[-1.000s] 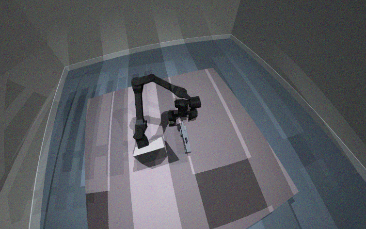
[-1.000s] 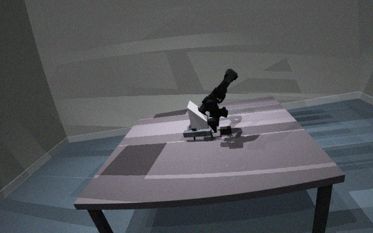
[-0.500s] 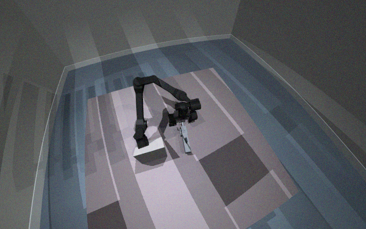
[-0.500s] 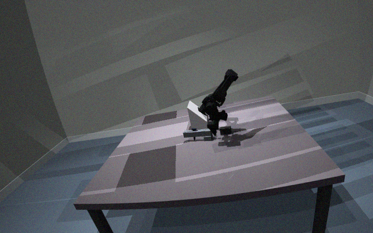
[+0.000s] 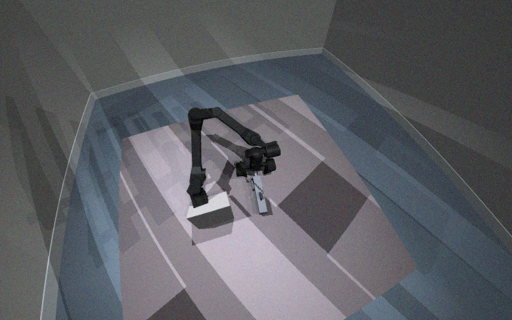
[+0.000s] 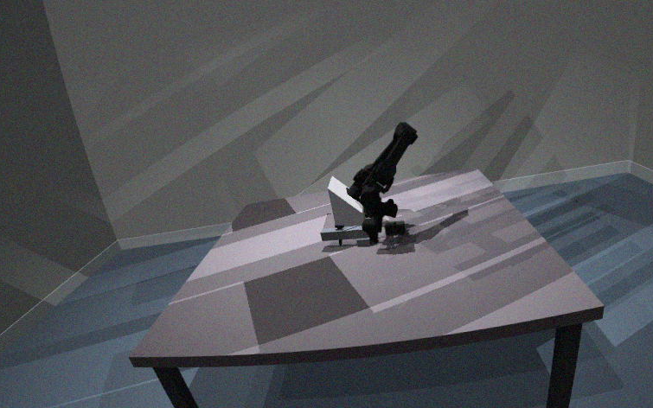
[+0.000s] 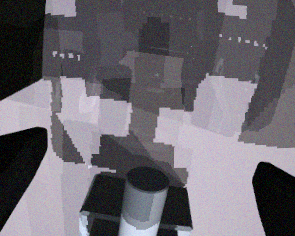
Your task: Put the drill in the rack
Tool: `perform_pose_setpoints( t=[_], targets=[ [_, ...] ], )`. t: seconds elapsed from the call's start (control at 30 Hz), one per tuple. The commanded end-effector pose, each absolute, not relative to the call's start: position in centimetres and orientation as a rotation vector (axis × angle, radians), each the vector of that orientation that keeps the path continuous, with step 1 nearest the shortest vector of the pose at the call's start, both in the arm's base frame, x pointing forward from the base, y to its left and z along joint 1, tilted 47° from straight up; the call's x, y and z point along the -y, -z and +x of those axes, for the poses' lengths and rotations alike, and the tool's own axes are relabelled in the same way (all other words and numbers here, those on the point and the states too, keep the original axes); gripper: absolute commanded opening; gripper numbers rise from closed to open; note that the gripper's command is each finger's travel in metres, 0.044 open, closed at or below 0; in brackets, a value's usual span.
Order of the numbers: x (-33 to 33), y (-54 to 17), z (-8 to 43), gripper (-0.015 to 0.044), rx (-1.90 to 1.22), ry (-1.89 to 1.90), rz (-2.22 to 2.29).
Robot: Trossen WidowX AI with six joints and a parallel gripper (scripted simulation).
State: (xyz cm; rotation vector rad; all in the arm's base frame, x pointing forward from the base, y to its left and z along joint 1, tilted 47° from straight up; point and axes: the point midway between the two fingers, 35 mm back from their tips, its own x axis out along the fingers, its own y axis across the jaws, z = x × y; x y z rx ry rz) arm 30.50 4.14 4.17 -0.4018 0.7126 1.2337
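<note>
A long pale block (image 5: 262, 205) (image 6: 332, 236) (image 7: 102, 192) holds the drill. The drill's round shank (image 5: 256, 173) (image 7: 140, 215) sticks out of its end. A small dark key (image 5: 261, 195) (image 6: 339, 227) stands on top of the block, out of the wrist view. My gripper (image 5: 255, 171) (image 6: 375, 236) (image 7: 152, 155) is open and empty at the shank end, with one finger on either side of the shank and a gap to each in the wrist view. A small dark box (image 6: 395, 227), apparently the rack, lies just beyond the gripper in the exterior view. The arm hides it in the top view.
The arm base stands on a white wedge-shaped block (image 5: 215, 203) (image 6: 342, 207) beside the pale block. The arm arches over from there. All stand on a pinkish table (image 5: 273, 278) (image 6: 419, 303) with broad shadows across it.
</note>
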Motion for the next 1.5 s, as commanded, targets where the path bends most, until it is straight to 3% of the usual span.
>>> perform_pose_setpoints(
  t=[0.0, 0.07, 0.57, 0.8, 1.47],
  targets=[
    [-4.5, -3.7, 30.4, 0.0440, -0.716, -1.236, -0.392],
    [-4.6, -3.6, 30.4, 0.0440, -0.715, -1.236, -0.392],
    [-4.4, -3.8, 30.5, 0.0046, -0.713, -1.235, -0.401],
    [-4.4, -3.8, 30.5, 0.0000, -0.713, -1.235, -0.401],
    [-5.9, -5.7, 31.1, 0.0000, -0.714, -1.236, -0.391]
  ],
)
